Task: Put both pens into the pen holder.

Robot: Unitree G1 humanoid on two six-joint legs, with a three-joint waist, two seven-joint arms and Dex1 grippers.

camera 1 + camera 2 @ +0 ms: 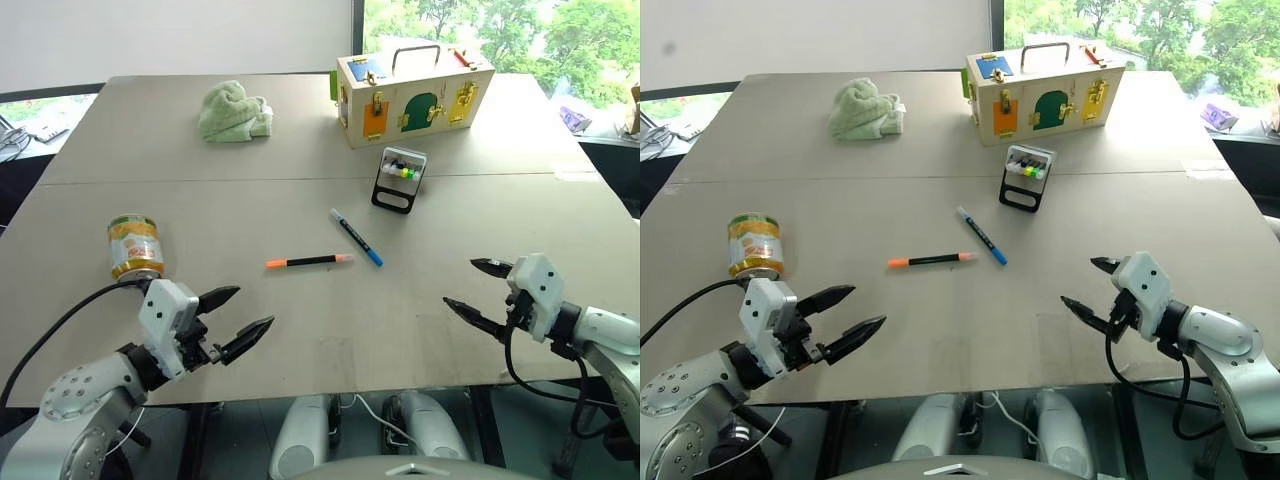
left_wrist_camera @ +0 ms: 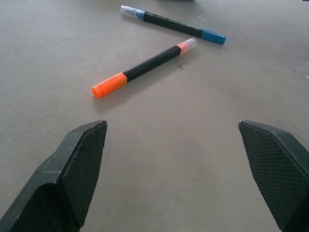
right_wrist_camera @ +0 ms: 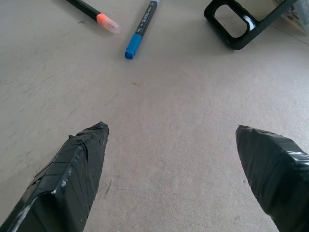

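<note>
Both pens, orange point(image 1: 310, 261) and blue point(image 1: 356, 237), lie on the table point(image 1: 300, 330) near the holder point(image 1: 399, 179); left gripper point(image 1: 242, 320) and right gripper point(image 1: 468, 288) gape wide, empty

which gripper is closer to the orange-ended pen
Left. The left gripper hangs open just short of the orange-ended pen, toward its orange cap end. The right gripper is farther off, beyond the blue-tipped pen.

Pale wall point(image 1: 180, 35), window point(image 1: 480, 30) onto trees, grey table point(image 1: 300, 330)
</note>
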